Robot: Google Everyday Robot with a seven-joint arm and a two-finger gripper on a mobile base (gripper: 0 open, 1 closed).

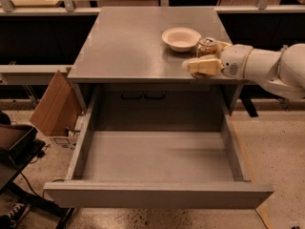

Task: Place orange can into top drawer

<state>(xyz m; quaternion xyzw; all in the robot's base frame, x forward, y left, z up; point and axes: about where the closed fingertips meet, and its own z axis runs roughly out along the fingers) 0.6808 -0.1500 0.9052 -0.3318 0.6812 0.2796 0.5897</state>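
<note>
The orange can (207,46) is upright at the right front of the grey cabinet top (128,46), just right of the white bowl. My gripper (208,56) reaches in from the right and is closing around the can. One cream finger (201,66) lies in front of the can and the other (223,46) is behind it. The can is standing on the top. The top drawer (157,194) is pulled fully open below, and its grey inside (157,156) is bare.
A white bowl (180,38) stands on the cabinet top left of the can. A brown cardboard box (55,106) leans on the floor left of the cabinet. A dark stand (14,151) is at the lower left. Shelving runs behind the cabinet.
</note>
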